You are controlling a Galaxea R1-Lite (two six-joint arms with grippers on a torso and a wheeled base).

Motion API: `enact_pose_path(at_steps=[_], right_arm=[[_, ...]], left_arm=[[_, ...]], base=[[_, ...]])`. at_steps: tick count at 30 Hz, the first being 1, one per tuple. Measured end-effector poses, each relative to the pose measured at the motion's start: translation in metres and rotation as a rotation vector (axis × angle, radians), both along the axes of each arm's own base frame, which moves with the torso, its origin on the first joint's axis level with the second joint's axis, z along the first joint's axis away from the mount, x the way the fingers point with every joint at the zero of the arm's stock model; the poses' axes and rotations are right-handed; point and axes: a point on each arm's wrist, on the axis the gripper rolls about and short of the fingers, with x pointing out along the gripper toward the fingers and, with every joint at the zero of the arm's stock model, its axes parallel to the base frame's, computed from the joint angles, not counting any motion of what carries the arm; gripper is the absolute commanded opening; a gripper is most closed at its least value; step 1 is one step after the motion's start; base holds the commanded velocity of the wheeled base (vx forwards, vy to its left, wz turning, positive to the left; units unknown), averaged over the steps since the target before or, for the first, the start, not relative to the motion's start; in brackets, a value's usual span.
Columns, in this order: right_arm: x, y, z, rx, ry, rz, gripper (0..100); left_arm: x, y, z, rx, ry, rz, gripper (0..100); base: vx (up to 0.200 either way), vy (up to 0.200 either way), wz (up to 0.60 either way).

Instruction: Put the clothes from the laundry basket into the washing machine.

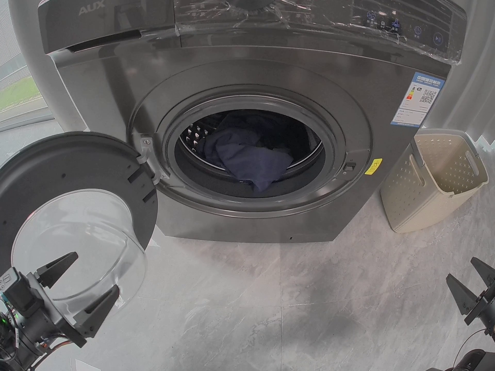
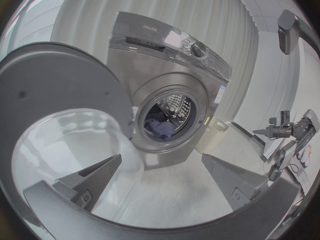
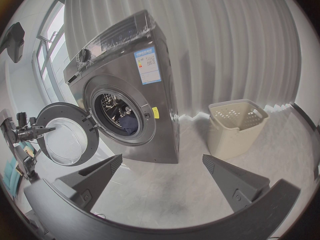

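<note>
Left gripper [image 1: 96, 273] open, low at left; right gripper [image 1: 461, 269] open, low at right.

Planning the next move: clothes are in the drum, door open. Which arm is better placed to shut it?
Left, probably. The left gripper is open right in front of the door, hinged on that side. The right gripper sits far off, on the laundry basket side.

The grey front-loading washing machine [image 1: 289, 63] stands at the far side of the floor, its round door [image 1: 67, 176] with a clear bowl-shaped window swung fully open to the left. Dark blue clothes [image 1: 247, 158] lie bunched inside the drum, one fold drooping over the near lip of the opening. The beige perforated laundry basket [image 1: 438, 181] stands upright on the floor just right of the machine.
</note>
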Motion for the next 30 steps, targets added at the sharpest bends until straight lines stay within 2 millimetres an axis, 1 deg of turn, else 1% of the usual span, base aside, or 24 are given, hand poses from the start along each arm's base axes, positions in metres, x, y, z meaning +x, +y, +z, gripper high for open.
enact_pose_path(at_steps=[3,5,7,8,12,15,22,27,30], right_arm=[[-0.01,-0.005,-0.004,0.001,-0.009,-0.048,100],[-0.016,-0.008,-0.008,0.001,-0.01,-0.08,100],[-0.025,-0.01,-0.014,-0.002,-0.002,-0.115,100],[-0.027,-0.011,-0.017,-0.002,0.0,-0.124,100],[-0.041,-0.013,-0.032,-0.012,0.039,-0.164,100],[-0.049,-0.015,-0.04,-0.011,0.038,-0.188,100],[-0.057,-0.015,-0.045,-0.04,-0.01,-0.286,100],[-0.062,-0.012,-0.049,-0.082,-0.039,-0.241,100],[-0.063,-0.012,-0.049,-0.083,-0.051,-0.248,100]], left_arm=[[-0.013,0.015,-0.005,0.006,0.015,0.05,100],[-0.023,0.024,-0.01,0.008,0.024,0.085,100],[-0.033,0.032,-0.014,-0.001,0.021,0.121,100],[-0.037,0.035,-0.016,-0.006,0.018,0.132,100],[-0.052,0.043,-0.025,-0.018,0.007,0.18,100],[-0.062,0.047,-0.034,-0.015,0.02,0.216,100],[-0.081,0.049,-0.051,-0.013,0.006,0.364,100],[-0.089,0.048,-0.06,0.002,-0.015,0.387,100],[-0.091,0.048,-0.063,0.005,-0.014,0.424,100]], base=[[-0.2,0.0,0.0],[0.0,0.0,0.0],[-0.2,0.0,0.0],[-0.2,0.0,0.0],[0.0,0.0,0.0],[0.0,0.0,0.0],[0.0,0.0,0.0],[0.0,0.0,0.0],[0.0,0.0,0.0]])
